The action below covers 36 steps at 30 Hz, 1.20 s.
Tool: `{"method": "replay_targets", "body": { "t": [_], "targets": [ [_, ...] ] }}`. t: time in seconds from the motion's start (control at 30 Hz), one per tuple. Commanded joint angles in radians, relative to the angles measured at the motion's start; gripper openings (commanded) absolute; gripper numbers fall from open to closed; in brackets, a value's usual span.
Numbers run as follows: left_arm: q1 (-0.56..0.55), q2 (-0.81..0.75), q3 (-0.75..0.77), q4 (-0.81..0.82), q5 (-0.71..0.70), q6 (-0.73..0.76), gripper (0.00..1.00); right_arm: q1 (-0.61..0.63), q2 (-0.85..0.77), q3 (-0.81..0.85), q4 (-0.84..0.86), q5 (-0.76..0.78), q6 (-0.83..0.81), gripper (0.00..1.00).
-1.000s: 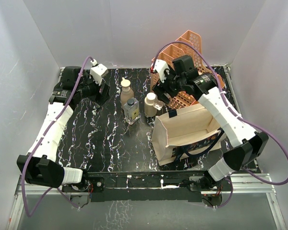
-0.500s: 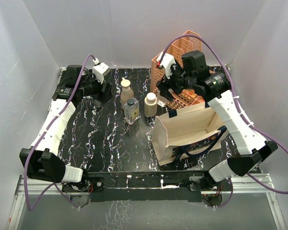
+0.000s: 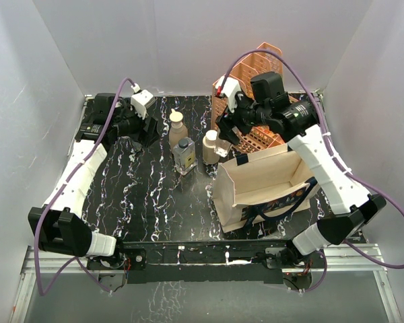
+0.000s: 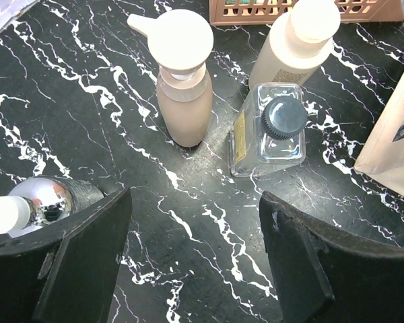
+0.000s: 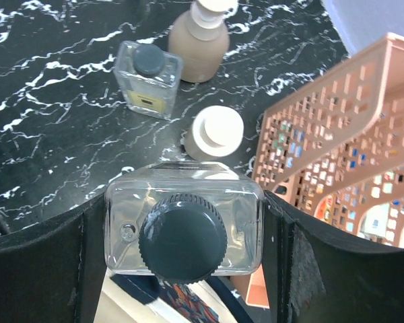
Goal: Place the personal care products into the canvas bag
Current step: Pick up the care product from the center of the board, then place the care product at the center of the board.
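Glass bottle [image 5: 184,222] pinched in right gripper [image 3: 227,129], just beyond far rim of canvas bag [image 3: 259,178].
Smooth glass may slip, toppling the cream bottle [image 5: 217,132] below; left gripper [image 4: 195,225] hangs spread.

Half hidden behind a left gripper [image 4: 194,198] finger: silver bottle [image 4: 40,202]. Cropped at that view's right edge: bag [image 4: 394,134]; at its top: organizer [image 4: 289,8]. From the right wrist, seen only from above, sides hidden: held bottle [image 5: 184,215]; mostly covered beneath it: bag; cropped at the top edge: tan bottle [image 5: 200,37].
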Motion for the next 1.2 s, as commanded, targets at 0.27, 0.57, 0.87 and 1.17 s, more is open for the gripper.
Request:
{"method": "replay_targets", "body": {
  "t": [0.27,0.57,0.87,1.17],
  "targets": [
    [0.004,-0.021,-0.029,0.063,-0.11,-0.08,0.76,0.179,0.054,0.027,0.159,-0.155,0.002,0.08],
    [0.046,0.013,0.052,0.058,-0.272,-0.238,0.76,0.301,0.089,-0.094,0.192,-0.217,-0.04,0.08],
    [0.077,-0.002,0.04,0.082,-0.271,-0.258,0.77,0.378,0.159,-0.202,0.288,-0.212,-0.065,0.08],
    [0.083,-0.043,0.026,0.093,-0.258,-0.249,0.77,0.433,0.164,-0.321,0.361,-0.132,-0.093,0.08]
  ]
}}
